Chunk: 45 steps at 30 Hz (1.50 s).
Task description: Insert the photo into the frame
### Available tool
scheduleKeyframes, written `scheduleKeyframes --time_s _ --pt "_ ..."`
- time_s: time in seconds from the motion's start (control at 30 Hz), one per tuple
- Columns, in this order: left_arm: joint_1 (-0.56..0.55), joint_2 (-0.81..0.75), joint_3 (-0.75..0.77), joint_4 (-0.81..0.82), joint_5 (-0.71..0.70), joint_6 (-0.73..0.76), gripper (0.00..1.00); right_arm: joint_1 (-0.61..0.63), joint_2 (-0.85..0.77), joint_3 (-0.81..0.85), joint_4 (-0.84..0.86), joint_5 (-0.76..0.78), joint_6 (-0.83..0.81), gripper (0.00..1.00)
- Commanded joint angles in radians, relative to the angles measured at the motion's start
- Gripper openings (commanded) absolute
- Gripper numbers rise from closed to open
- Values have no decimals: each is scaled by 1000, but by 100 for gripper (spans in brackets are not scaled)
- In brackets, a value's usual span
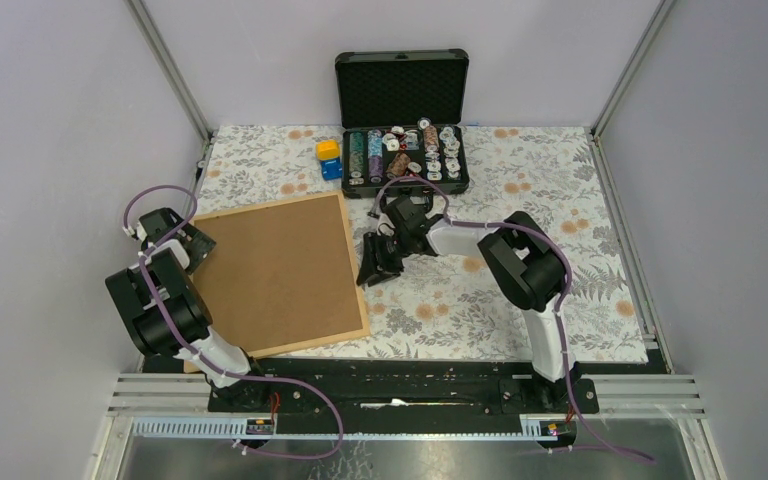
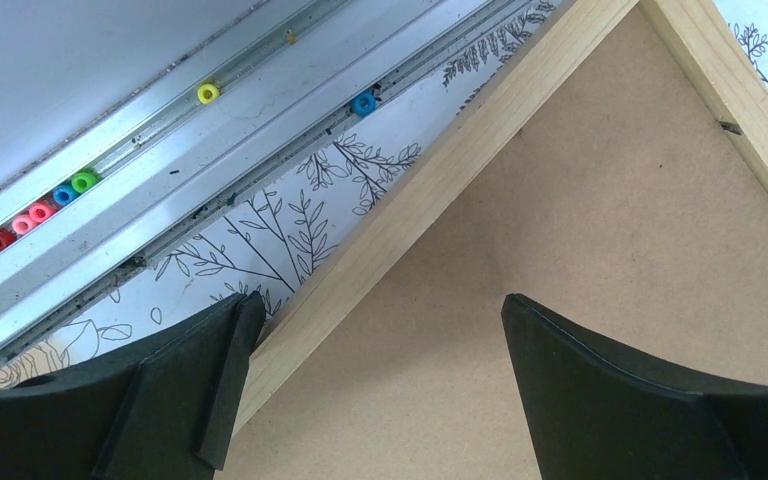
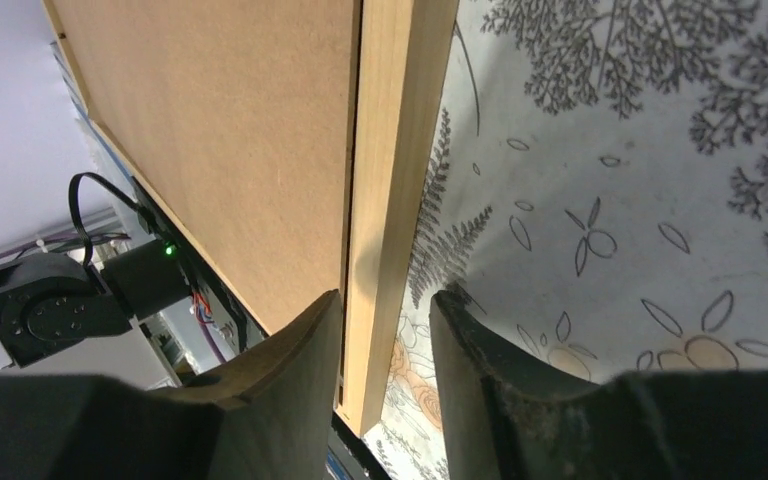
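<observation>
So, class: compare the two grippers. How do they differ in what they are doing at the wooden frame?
The right gripper straddles the frame rail, one finger on each side, jaws narrow. Whether it presses the wood is unclear.
The left gripper is wide open, with the frame's edge and brown backing board in its gap.
The right sits at the frame's right edge, the left at its left edge.
Both have black fingers.

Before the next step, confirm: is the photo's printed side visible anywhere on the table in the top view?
No. Only the brown backing sheet shows inside the frame; no sunset print appears on the table.
</observation>
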Motion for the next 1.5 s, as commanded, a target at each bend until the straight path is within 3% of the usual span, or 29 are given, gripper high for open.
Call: scheduleKeyframes --time_s 0.0,0.23,0.5,0.67,1.03,1.2,1.37,1.47 --pt "-48 58 -35 -79 199 -109 99 38 65 76 -140 96 -23 42" --pt "-49 64 -40 -74 209 -117 99 76 128 131 -158 120 -27 39" --pt "-64 78 -70 -61 221 -142 99 118 139 307 -166 76 -33 52" --pt "-75 76 -74 -59 228 -142 99 148 142 379 -160 46 -9 53" --pt "-126 34 -109 -60 275 -158 99 191 -78 -39 209 -69 207 53" --pt "-126 -22 -150 -58 295 -158 99 251 -136 -146 336 -66 296 53" --pt "-89 -15 -85 -175 194 -128 99 253 -130 -158 326 -64 274 53" --pt "-61 -38 -75 -166 190 -128 99 218 -147 -173 264 -39 224 60"
